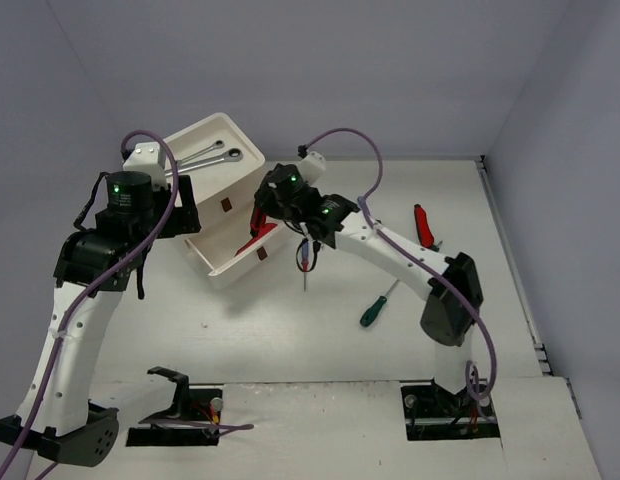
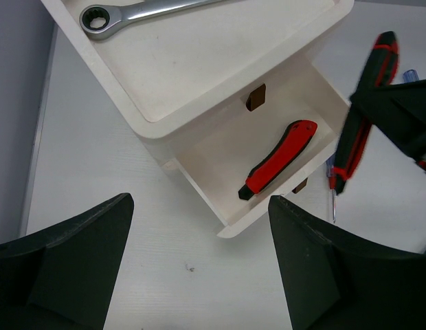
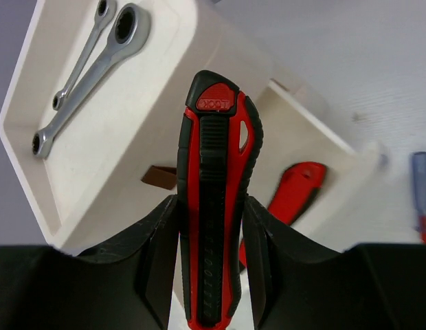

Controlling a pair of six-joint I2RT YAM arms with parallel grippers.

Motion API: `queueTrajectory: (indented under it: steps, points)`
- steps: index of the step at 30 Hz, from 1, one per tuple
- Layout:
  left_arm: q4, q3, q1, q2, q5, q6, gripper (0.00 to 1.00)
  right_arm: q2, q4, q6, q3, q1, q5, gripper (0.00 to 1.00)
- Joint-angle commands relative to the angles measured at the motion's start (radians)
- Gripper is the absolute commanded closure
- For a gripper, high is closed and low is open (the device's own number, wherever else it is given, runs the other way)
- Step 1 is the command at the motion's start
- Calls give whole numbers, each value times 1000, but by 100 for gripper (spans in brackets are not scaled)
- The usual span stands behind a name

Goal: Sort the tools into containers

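The top tray (image 2: 199,62) holds two ratchet wrenches (image 3: 86,88). The open drawer (image 2: 220,141) holds one red cutter (image 2: 278,158). The right fingers (image 3: 158,247) clamp a second red-black cutter (image 3: 216,172) near that drawer. The left fingers (image 2: 82,261) are spread wide and empty.

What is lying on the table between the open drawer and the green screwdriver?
A blue-handled screwdriver, between the open drawer and the green screwdriver; the top view shows it.

Bright, even overhead light, soft shadows on the table (image 1: 290,330); the red-black cutter (image 2: 362,110) appears slightly blurred from the left wrist.
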Motion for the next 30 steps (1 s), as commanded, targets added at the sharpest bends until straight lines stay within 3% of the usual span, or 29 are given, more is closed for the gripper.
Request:
queueTrajectory:
  steps: [1, 6, 11, 16, 20, 24, 30]
  points:
    - [30, 31, -6, -14, -16, -21, 23, 159, 16, 46, 185, 26, -29, 76]
    - [30, 21, -6, -31, -28, -20, 24, 242, 16, 18, 275, 33, -37, 50]
    - [31, 22, -6, -35, -34, -18, 24, 215, 15, -91, 263, 28, -26, 39]
    - [31, 37, -6, -27, -35, -13, 24, 97, 15, -325, 157, 17, 60, 37]
    - [31, 43, -5, -23, -39, -9, 23, -51, 12, -480, -47, -76, 81, 37]
    - [33, 42, -6, -16, -30, -6, 23, -180, 1, -567, -259, -243, 9, 38]
    - [33, 36, -7, -8, -15, 3, 23, -237, -11, -684, -448, -448, -178, 38]
